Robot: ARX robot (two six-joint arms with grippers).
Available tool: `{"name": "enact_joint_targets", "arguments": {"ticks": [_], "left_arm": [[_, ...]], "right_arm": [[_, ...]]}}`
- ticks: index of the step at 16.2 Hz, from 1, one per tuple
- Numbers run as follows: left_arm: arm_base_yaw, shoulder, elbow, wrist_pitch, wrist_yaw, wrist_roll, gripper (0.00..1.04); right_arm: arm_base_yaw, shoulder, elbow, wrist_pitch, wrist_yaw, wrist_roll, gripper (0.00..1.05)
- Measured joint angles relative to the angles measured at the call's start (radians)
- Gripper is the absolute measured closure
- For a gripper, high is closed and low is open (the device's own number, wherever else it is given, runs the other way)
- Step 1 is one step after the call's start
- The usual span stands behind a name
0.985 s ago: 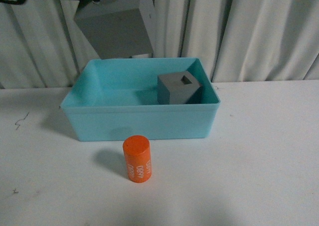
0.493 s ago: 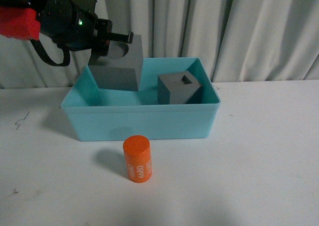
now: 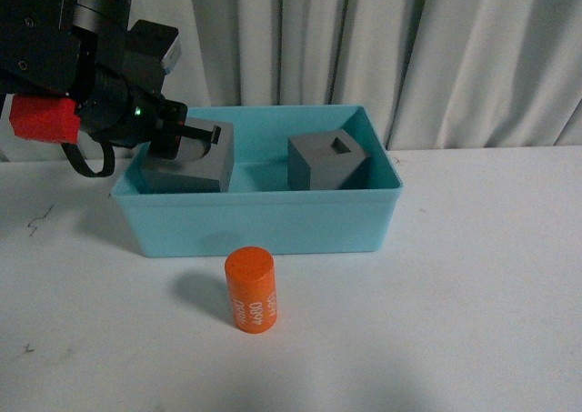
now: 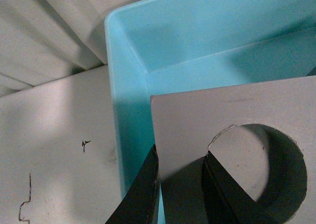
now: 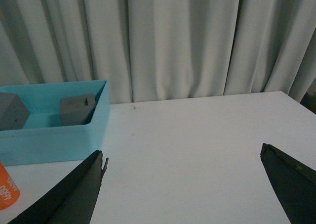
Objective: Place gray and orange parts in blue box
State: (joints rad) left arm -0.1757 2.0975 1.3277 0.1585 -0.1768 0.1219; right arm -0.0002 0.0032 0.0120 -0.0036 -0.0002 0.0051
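My left gripper [image 3: 195, 132] is shut on the gray cube with the round recess [image 3: 189, 160] and holds it low inside the left end of the blue box [image 3: 264, 221]. In the left wrist view the cube [image 4: 197, 115] fills the lower right of the frame, one finger [image 4: 222, 184] inside its recess, the other [image 4: 140, 189] outside its wall, over the box [image 4: 128, 85]. The gray cube with the rectangular recess [image 3: 326, 161] rests in the box's right part. The orange cylinder [image 3: 250, 289] stands upright on the table in front of the box. My right gripper [image 5: 182, 157] is open and empty over the table.
The white table [image 3: 473, 285] carries the box near its back edge; gray curtains [image 3: 409, 48] hang behind. In the right wrist view the box [image 5: 54, 135], both cubes and the cylinder's edge [image 5: 6, 189] show at one side.
My left gripper has come down and to the left with the round-recess cube, from above the box to low inside its left end. Nothing else moved.
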Motion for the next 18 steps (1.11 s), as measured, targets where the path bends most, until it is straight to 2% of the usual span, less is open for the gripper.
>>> {"name": "enact_joint_targets", "arguments": {"ticks": [2, 7, 9, 12, 13, 15, 17, 18], "left_arm": [[0.006, 0.0, 0.0, 0.001, -0.003, 0.0, 0.86], [0.019, 0.0, -0.015, -0.005, 0.013, -0.03, 0.28], [0.034, -0.065, -0.068, -0.07, 0.069, -0.092, 0.08], [0.085, -0.391, -0.239, -0.12, 0.256, -0.241, 0.07], [0.129, -0.564, -0.331, -0.159, 0.341, -0.295, 0.07], [0.261, -0.874, -0.549, -0.295, 0.496, -0.31, 0.07], [0.457, -1.1, -0.743, -0.445, 0.632, -0.266, 0.07], [0.568, -1.192, -0.844, -0.409, 0.669, -0.221, 0.09]], "right_arm": [[0.0, 0.0, 0.0, 0.0, 0.0, 0.0, 0.06], [0.0, 0.0, 0.0, 0.0, 0.0, 0.0, 0.06], [0.0, 0.0, 0.0, 0.0, 0.0, 0.0, 0.06], [0.0, 0.0, 0.0, 0.0, 0.0, 0.0, 0.06], [0.0, 0.0, 0.0, 0.0, 0.0, 0.0, 0.06], [0.0, 0.0, 0.0, 0.0, 0.0, 0.0, 0.06], [0.0, 0.0, 0.0, 0.0, 0.0, 0.0, 0.06], [0.0, 0.0, 0.0, 0.0, 0.0, 0.0, 0.06]]}}
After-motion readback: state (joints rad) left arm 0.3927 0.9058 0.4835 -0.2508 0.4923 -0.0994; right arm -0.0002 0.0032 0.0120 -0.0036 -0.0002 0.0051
